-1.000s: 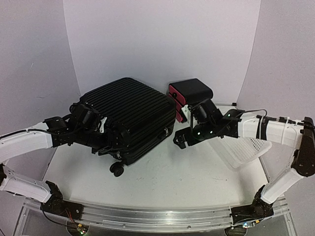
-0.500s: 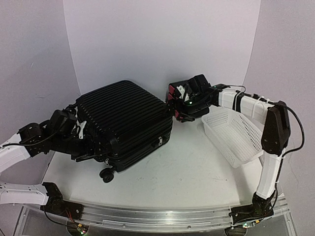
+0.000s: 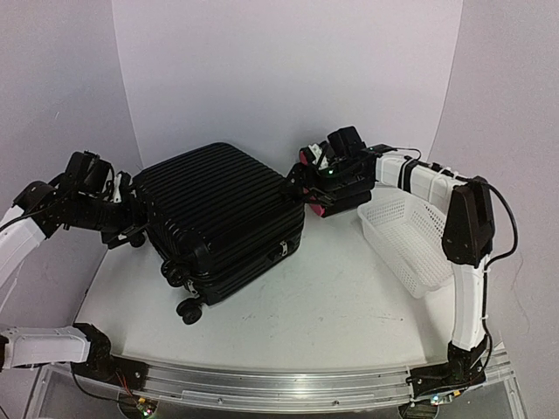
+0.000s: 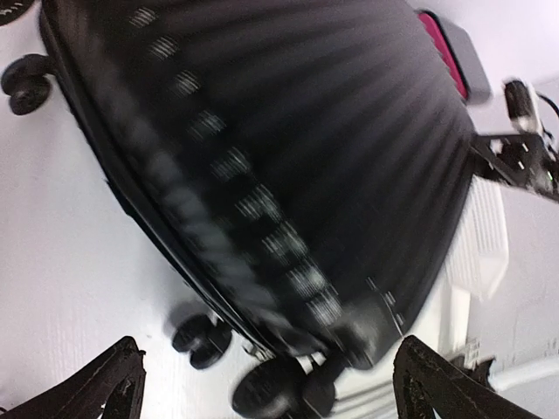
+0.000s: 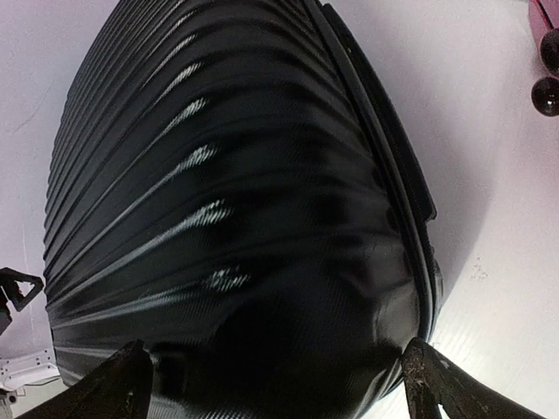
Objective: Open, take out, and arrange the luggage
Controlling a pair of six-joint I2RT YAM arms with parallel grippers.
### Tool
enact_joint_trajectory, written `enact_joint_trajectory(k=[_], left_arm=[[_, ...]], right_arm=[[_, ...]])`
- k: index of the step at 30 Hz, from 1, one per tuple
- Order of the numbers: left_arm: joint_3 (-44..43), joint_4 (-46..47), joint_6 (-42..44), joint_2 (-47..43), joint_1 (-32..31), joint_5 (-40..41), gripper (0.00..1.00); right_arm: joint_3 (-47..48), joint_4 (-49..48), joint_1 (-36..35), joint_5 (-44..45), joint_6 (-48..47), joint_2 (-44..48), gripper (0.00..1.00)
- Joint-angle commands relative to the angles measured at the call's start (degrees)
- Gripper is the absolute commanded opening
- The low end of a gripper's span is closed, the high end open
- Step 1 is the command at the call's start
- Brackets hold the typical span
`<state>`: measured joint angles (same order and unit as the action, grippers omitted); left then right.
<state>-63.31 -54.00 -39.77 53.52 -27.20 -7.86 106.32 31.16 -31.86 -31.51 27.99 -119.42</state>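
The white surface (image 3: pixel 341 305) carries all items; its left and right margins are cut off behind the arms. The luggage (image 3: pixel 227 209), a black ribbed hard-shell suitcase, lies on its broad side left of centre, closed along its zipper seam, with wheels (image 3: pixel 186 311) towards the near edge. It fills both wrist views, motion-blurred in the left one, so the ridges smear and no handle can be made out. A white mesh basket (image 3: pixel 419 240) sits tilted at the right, well apart from the suitcase. A black box with pink fronts (image 3: pixel 320 209) stands behind the suitcase's far right corner, largely hidden by the right arm; how many boxes there are cannot be told. The left gripper (image 3: pixel 129 209) is just beside the suitcase's left end; its fingers (image 4: pixel 105 388) stand wide with nothing between them, and contact with the shell cannot be confirmed. The right gripper (image 3: pixel 295 183) hangs at the far right corner of the suitcase, fingers (image 5: pixel 437 384) likewise spread wide and empty. Two small dark round shapes (image 5: pixel 548 92) at the right wrist view's edge are not identifiable.
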Motion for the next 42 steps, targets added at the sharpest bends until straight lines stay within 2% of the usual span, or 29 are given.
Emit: enact_joint_trajectory(k=[1,7,11,15,17,20,26,31,34,38,42], left_arm=[[-3.3,4.5,3.5,4.0,4.5,-3.1,0.99],[-3.6,12.1,3.1,10.8,7.5,-5.8,0.99],[-5.9,14.5,5.0,14.1,7.6,-7.6,0.99],[-7.9,14.3,7.3,17.4,7.6,-8.7,0.98],[-8.5,14.3,7.6,19.7,7.5,-9.8,0.93],[-9.8,14.3,8.9,23.3,7.5,-11.2,0.88],[-14.7,14.3,12.3,29.7,7.5,-12.4,0.87],[-19.3,14.0,14.8,33.9,7.5,-13.0,0.86],[-21.1,13.1,17.4,35.4,7.5,-12.1,0.87],[-19.5,12.6,20.5,34.8,7.5,-9.4,0.89],[-18.0,11.2,22.1,32.7,7.5,-6.8,0.91]], right_arm=[[6.3,-2.7,0.4,-2.2,1.6,-4.9,0.98],[14.0,-2.7,0.4,-3.5,2.9,-10.6,0.98],[13.7,-3.4,0.2,-7.2,5.2,-10.5,0.96],[4.7,-8.9,0.0,-9.4,6.8,-5.1,0.85],[-0.3,-12.6,-0.2,-11.0,8.3,-2.5,0.79],[-6.8,-17.3,-1.1,-12.1,9.5,1.4,0.76],[-16.6,-23.6,-7.1,-11.3,11.2,7.0,0.74],[-23.5,-28.8,-15.5,-6.2,14.0,10.6,0.74],[-27.3,-29.7,-20.0,0.5,14.7,13.5,0.75],[-33.6,-29.0,-22.2,8.5,14.5,18.1,0.79],[-35.6,-17.6,-22.5,19.7,5.6,23.1,0.89]])
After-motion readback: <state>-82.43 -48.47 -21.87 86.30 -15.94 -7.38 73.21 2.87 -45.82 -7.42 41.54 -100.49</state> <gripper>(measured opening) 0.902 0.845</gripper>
